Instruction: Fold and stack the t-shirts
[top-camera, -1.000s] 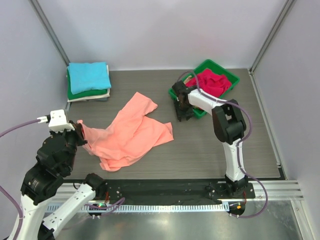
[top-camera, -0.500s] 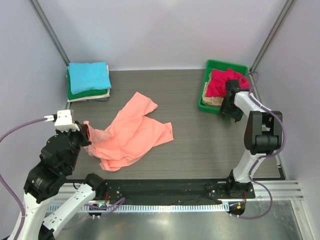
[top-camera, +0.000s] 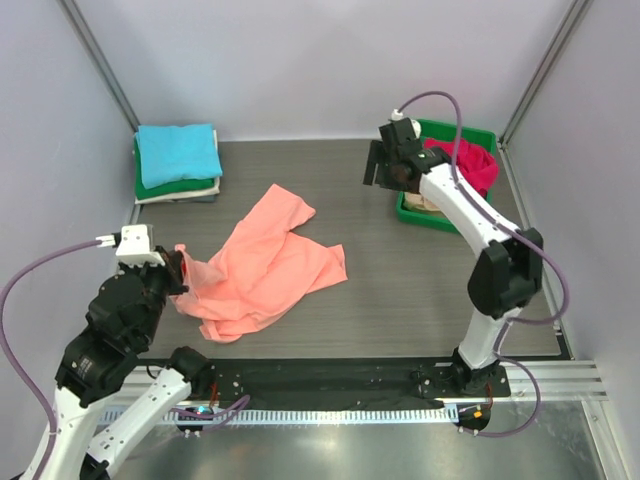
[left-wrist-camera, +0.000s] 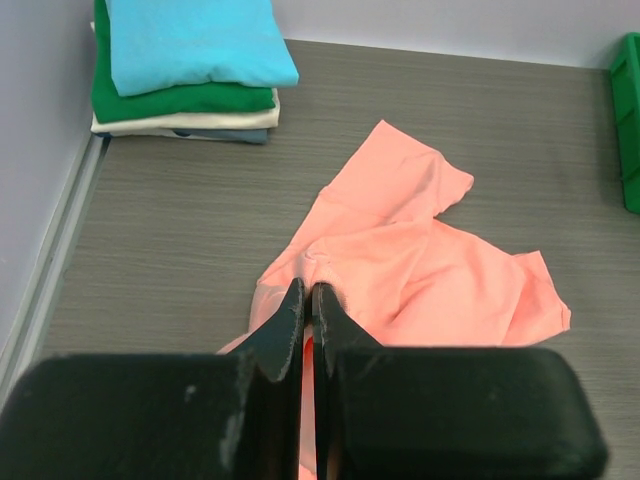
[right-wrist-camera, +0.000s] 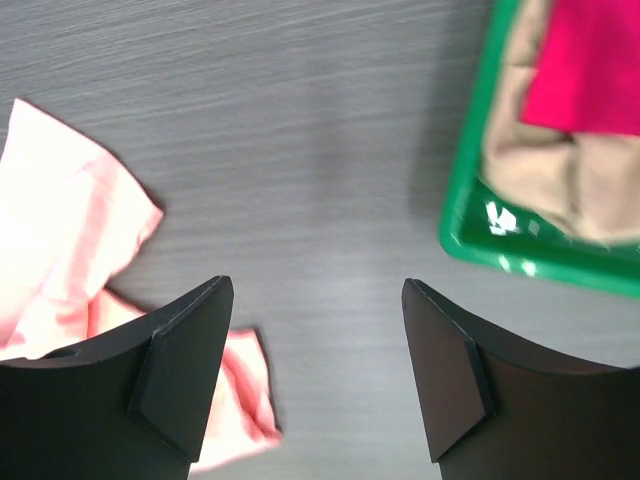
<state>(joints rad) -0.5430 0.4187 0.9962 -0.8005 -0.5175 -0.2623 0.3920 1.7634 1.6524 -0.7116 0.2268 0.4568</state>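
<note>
Left gripper (left-wrist-camera: 308, 302) is closed, its jaws pinching a raised fold at the 9 o'clock edge of the salmon-orange t-shirt (top-camera: 270, 265). Right gripper (right-wrist-camera: 316, 300) has its jaws spread wide and holds nothing; it hangs over bare table (top-camera: 400, 290) just beside the green tray (top-camera: 405, 212). In the top view, the salmon-orange t-shirt lies crumpled at mid-table, long axis running from 7 o'clock to 1 o'clock, with one pointed sleeve or corner at the 1 o'clock end. That end lies at about 8 o'clock from the right gripper, near but apart from it, so the right arm is judged the nearer one for taking the free far corner while the left arm holds the near edge. The cloth is thin, matte and limp, creased in soft ridges, and is expected to drape and slide on the smooth wood-grain surface. The folded stack (top-camera: 178, 160), turquoise on top over green and white, sits at the 10 o'clock corner. A red t-shirt (right-wrist-camera: 600, 60) and a beige t-shirt (right-wrist-camera: 540, 170) lie bunched in the rigid, glossy tray.
</note>
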